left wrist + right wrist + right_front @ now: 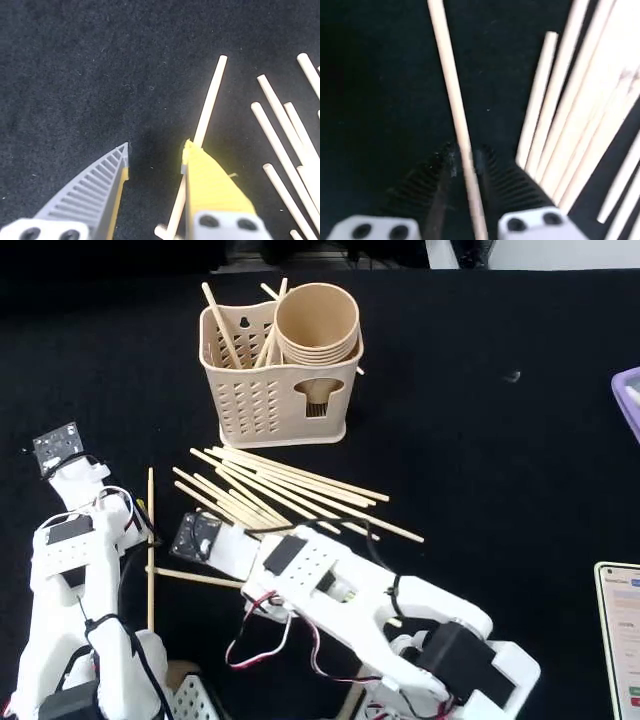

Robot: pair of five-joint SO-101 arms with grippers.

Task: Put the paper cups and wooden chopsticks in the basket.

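My right gripper's (465, 151) ribbed matt dark plastic fingers (510, 180) close around a smooth wooden chopstick (446, 75) over fuzzy black cloth (370, 75), near the basket (262, 405) of matt beige plastic and its matt paper cups (318, 340).

Cups (318, 328) nested in basket (262, 405) — chopsticks (290, 492) scattered beside.

My left arm (70, 580): white shells, black cables looped along it. My right arm (340, 590): white shells, black servo block, red, white and black wires. My left gripper (156, 150): one grey ribbed finger (95, 185), other yellow-wrapped. My right gripper (467, 152): black ribbed fingers (512, 182), pale bases, paired screw holes.
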